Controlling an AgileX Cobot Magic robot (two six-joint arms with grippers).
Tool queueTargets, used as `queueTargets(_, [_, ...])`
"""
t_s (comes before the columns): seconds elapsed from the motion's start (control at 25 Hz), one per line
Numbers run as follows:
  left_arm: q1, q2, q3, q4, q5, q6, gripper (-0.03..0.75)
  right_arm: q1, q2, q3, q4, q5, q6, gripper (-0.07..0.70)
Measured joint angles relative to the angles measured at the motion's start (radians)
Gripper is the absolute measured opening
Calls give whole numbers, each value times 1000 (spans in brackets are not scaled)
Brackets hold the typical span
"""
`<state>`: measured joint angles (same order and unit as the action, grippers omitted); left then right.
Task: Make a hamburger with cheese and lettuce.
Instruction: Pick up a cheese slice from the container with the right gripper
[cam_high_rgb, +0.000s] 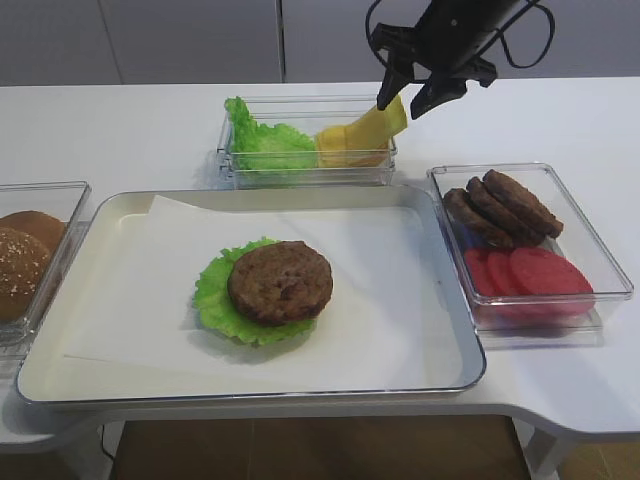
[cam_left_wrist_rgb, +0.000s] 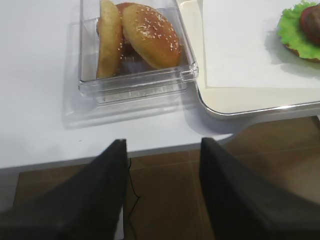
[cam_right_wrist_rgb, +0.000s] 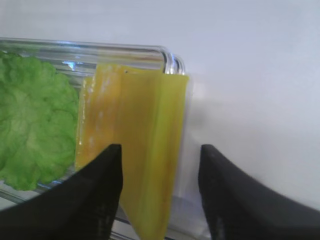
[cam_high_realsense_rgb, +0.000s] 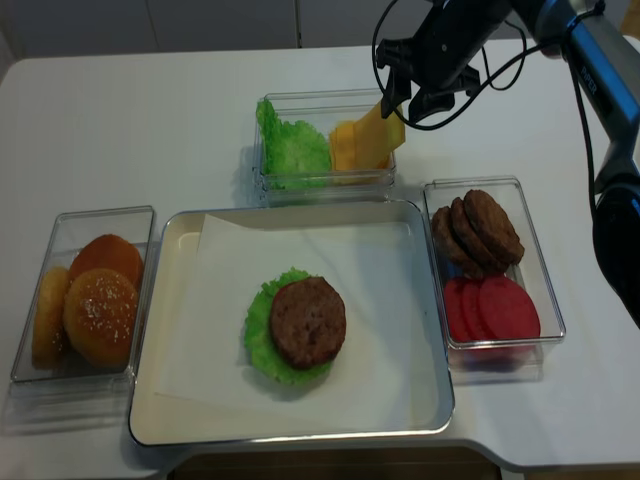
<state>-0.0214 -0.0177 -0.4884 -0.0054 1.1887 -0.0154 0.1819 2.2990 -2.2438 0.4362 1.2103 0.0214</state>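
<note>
Nearest to the high camera, the white tray (cam_high_rgb: 440, 215) is lying on the white table (cam_high_rgb: 120, 130), and the hamburger (cam_high_rgb: 268, 289) is sitting on the paper sheet (cam_high_rgb: 390, 290) in it: one brown patty on the lettuce (cam_high_rgb: 212, 290), whose frilly rim is showing around it. Only the right wrist view is showing the right claw closely: the cheese (cam_right_wrist_rgb: 145, 150) is leaning on the box's rim as a folded yellow slice between the two open black fingers (cam_right_wrist_rgb: 95, 195), next to the left one, and the other finger is not touching it. In the high views the right claw (cam_high_rgb: 412, 100) is staying above the back clear box (cam_high_rgb: 305, 172), and the slice is leaning up on the box's right rim by the pile of cheese slices (cam_high_rgb: 345, 152), beside the spare green leaves (cam_high_rgb: 262, 140). Only the left wrist view is showing the left claw (cam_left_wrist_rgb: 162, 200), which is standing wide with nothing in it, over the table edge near the box of sesame buns (cam_left_wrist_rgb: 145, 35). On the right, another box (cam_high_rgb: 600, 260) is holding bare patties (cam_high_rgb: 500, 205) and red tomato slices (cam_high_rgb: 530, 272). The hamburger is well apart from the right claw.
</note>
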Motion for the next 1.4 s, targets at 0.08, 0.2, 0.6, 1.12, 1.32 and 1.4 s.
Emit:
queueTargets(0.08, [0,0,0,0,0,0,352,0,0,0,0,0,0,384])
queueTargets(0.2, [0,0,0,0,0,0,352,0,0,0,0,-1,0,342])
queueTargets(0.6, [0,0,0,0,0,0,352,0,0,0,0,-1,-2,257])
queueTargets(1.12, [0,0,0,0,0,0,352,0,8,0,0,1,-4,254])
queueTargets(1.32, [0,0,0,0,0,0,352,0,19,0,0,8,-1,248])
queueTargets(1.4, [0,0,0,0,0,0,352,0,19,0,0,8,-1,244])
